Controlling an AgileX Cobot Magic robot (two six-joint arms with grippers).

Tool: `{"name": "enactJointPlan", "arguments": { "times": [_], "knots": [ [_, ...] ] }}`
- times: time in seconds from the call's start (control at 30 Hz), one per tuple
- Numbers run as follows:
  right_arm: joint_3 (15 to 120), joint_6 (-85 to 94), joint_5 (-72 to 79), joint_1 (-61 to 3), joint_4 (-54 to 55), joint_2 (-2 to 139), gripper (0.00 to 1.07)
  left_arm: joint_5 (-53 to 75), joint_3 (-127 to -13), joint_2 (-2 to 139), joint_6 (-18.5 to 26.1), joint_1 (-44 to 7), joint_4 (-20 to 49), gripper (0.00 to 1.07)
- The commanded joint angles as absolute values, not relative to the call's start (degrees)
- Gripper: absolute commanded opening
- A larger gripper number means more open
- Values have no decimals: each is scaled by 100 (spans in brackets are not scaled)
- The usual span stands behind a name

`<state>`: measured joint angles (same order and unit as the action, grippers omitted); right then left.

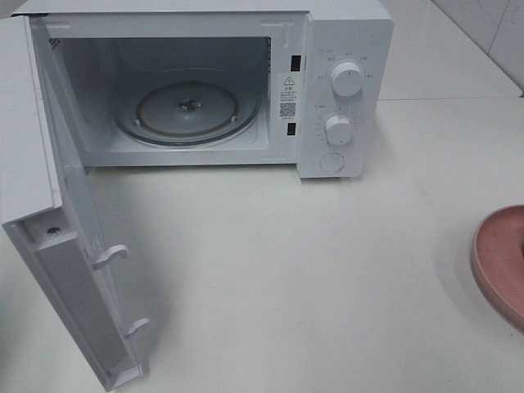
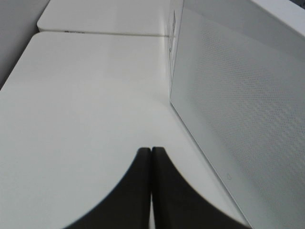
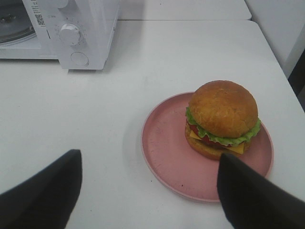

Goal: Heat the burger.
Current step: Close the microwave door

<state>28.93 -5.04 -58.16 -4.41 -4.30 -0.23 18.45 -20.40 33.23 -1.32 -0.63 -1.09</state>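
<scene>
Two grippers are seen, the left gripper [image 2: 151,191] closed on nothing, the right gripper [image 3: 147,191] spread wide above the burger [image 3: 222,119] on the pink plate [image 3: 164,148], which should be gripped gently below the bun

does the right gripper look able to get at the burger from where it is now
Probably yes: the right gripper is open, the burger sits uncovered on the pink plate just ahead, and nothing lies between.
</scene>
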Motion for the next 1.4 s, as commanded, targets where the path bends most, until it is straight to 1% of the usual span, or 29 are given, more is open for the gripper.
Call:
{"name": "enactJointPlan", "arguments": {
  "times": [0.03, 0.1, 0.13, 0.17, 0.2, 0.23, 0.3, 0.43, 0.5, 0.53, 0.57, 0.6, 0.63, 0.67, 0.7, 0.73, 0.77, 0.8, 0.83, 0.87, 0.9, 1.03, 1.17, 1.23, 1.27, 1.3, 1.33, 1.37, 1.4],
  "knots": [
    [2888, -561, -5758, -407, -407, -172, 75, 573, -1650, 3535, -138, -40, -69, 0],
    [2888, -561, -5758, -407, -407, -172, 75, 298, -1564, 3598, -138, -40, -69, 0],
    [2888, -561, -5758, -407, -407, -172, 75, -395, -1392, 3747, -138, -40, -69, 0],
    [2888, -561, -5758, -407, -407, -172, 75, -395, -1392, 3747, -138, -40, -69, 0],
    [2888, -561, -5758, -407, -407, -172, 75, -963, -1243, 3948, -143, -40, -69, 0],
    [2888, -561, -5758, -407, -407, -172, 75, -963, -1243, 3948, -143, -40, -69, 0],
    [2888, -561, -5758, -407, -407, -172, 75, -1696, -1089, 4263, -143, -40, -132, 0],
    [2888, -561, -5758, -407, -407, -172, 75, -2320, -997, 4612, -206, -40, -350, 0],
    [2888, -561, -5758, -407, -407, -172, 74, -2664, -985, 4990, -539, -40, -802, 0],
    [2888, -561, -5758, -407, -407, -172, 74, -2664, -985, 4990, -539, -40, -802, 0],
    [2888, -561, -5758, -407, -407, -172, 74, -2893, -985, 5271, -900, -40, -1134, 0],
    [2888, -561, -5758, -407, -407, -172, 74, -2893, -985, 5271, -900, -40, -1134, 0],
    [2888, -561, -5758, -407, -407, -172, 74, -3037, -985, 5420, -1140, -40, -1329, 0],
    [2888, -561, -5758, -407, -407, -172, 74, -3358, -985, 5678, -1570, -40, -1696, 0],
    [2888, -561, -5758, -407, -407, -172, 74, -3501, -985, 5833, -1736, -40, -1896, 0],
    [2888, -561, -5758, -407, -407, -172, 74, -3501, -985, 5833, -1736, -40, -1896, 0],
    [2888, -561, -5758, -407, -407, -172, 74, -3925, -985, 6113, -2034, -40, -2275, 0],
    [2888, -561, -5758, -407, -407, -172, 74, -4102, -985, 6234, -2103, -40, -2418, 0],
    [2888, -561, -5758, -407, -407, -172, 74, -4102, -985, 6234, -2103, -40, -2418, 0],
    [2888, -561, -5758, -407, -407, -172, 74, -4544, -997, 6560, -2108, -40, -2693, 0],
    [2888, -561, -5758, -407, -407, -172, 74, -4544, -997, 6560, -2108, -40, -2693, 0],
    [2888, -561, -5758, -407, -407, -172, 73, -5615, -1008, 7208, -2108, -40, -2945, 0],
    [2888, -561, -5758, -407, -407, -172, 73, -5804, -1112, 7557, -2108, -97, -3146, 0],
    [2888, -561, -5758, -407, -407, -172, 73, -5810, -1289, 7867, -2086, -430, -3077, 0],
    [2888, -561, -5758, -407, -407, -172, 73, -5810, -1289, 7867, -2086, -430, -3077, 0],
    [2888, -561, -5758, -407, -407, -172, 73, -5816, -1427, 8056, -2063, -762, -2876, 0],
    [2888, -561, -5758, -407, -407, -172, 73, -5816, -1495, 8153, -2034, -934, -2739, 0],
    [2888, -561, -5758, -407, -407, -172, 73, -5816, -1495, 8153, -2034, -934, -2739, 0],
    [2888, -561, -5758, -407, -407, -172, 73, -5816, -1616, 8331, -1960, -1226, -2481, 0]
  ]
}}
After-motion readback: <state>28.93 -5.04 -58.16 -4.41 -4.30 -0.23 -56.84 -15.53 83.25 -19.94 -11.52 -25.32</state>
